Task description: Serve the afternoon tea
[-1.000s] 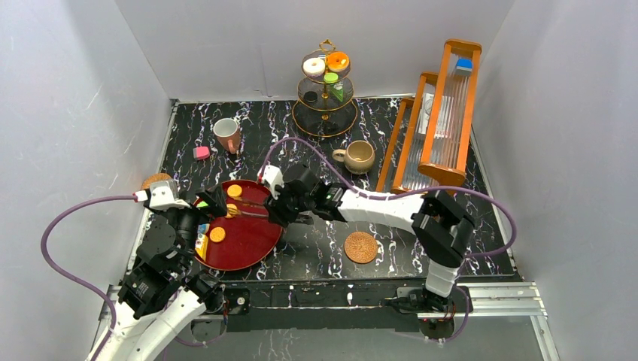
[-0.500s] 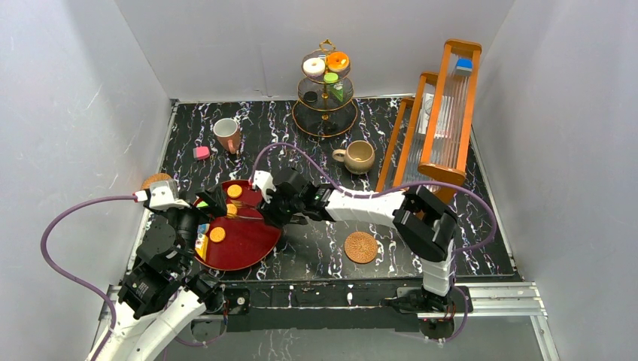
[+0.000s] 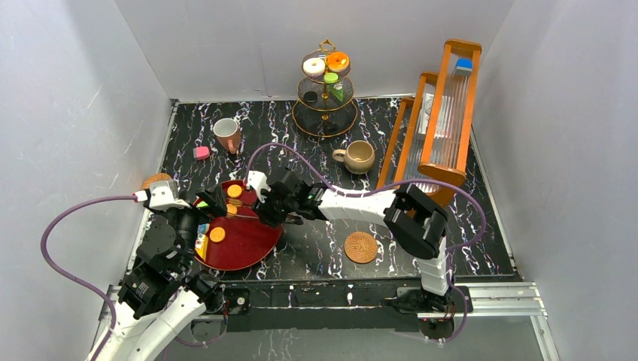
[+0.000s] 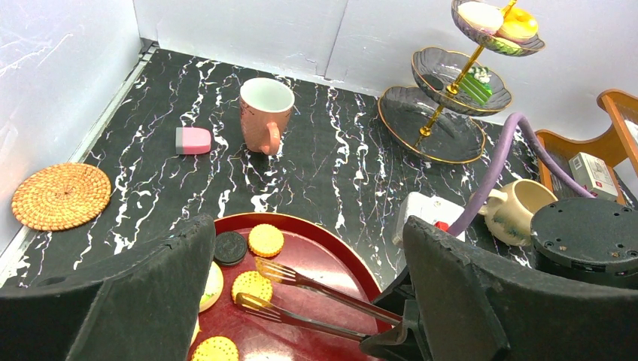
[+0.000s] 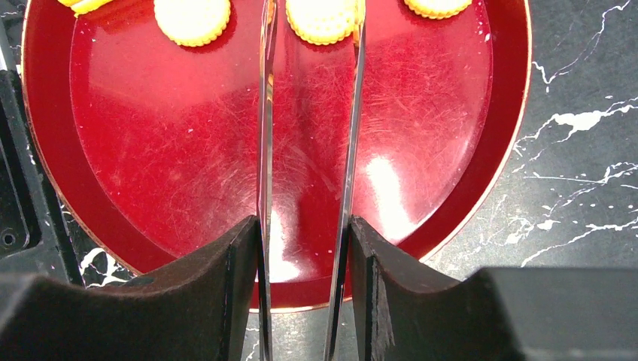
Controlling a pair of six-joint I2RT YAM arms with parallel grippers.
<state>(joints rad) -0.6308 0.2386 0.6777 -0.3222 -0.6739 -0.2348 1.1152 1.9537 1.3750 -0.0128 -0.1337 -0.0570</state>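
My right gripper (image 3: 265,211) (image 5: 305,226) is shut on the silver tongs (image 5: 265,150), which reach left over the round red tray (image 3: 252,248). The tong tips straddle a yellow cookie (image 4: 251,286) (image 5: 322,19) without closing on it. Several more cookies (image 4: 266,240) lie on the tray. My left gripper (image 3: 199,218) (image 4: 307,226) is open and empty over the tray's left side. The gold three-tier stand (image 3: 325,98) at the back holds donuts and a green cake slice. A pink-and-white mug (image 3: 226,134) and a beige mug (image 3: 359,156) stand on the table.
Woven coasters lie at front centre (image 3: 360,247) and by the left wall (image 3: 156,180). A pink pastry (image 3: 201,153) lies left of the pink mug. A wooden rack (image 3: 440,113) fills the right back. White walls enclose three sides.
My right gripper has moved left with the tongs, further over the tray, so the tips now flank a cookie. The left arm has not moved.
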